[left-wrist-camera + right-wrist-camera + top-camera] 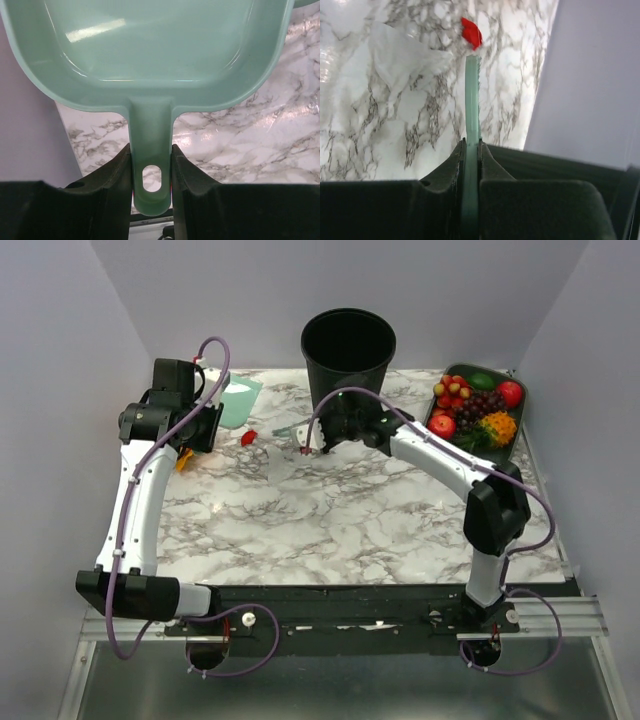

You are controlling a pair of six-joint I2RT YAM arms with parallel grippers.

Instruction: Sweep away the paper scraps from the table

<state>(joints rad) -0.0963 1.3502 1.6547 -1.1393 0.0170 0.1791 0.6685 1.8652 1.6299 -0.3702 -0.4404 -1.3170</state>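
Fruit [472,405] fills the tray [523,412]; left fingers [107,185] clamp the dustpan [150,55], right fingers [520,200] pinch a teal blade [472,100].

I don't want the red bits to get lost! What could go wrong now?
1. The red scrap sits a little beyond the tip of the thin green sweeper held in the right gripper. The tool is narrow, so a push might let the scrap slip past its side.
2. From above, the scrap seems beside the dustpan held by the left gripper, not at its mouth. It could slide past across the table.
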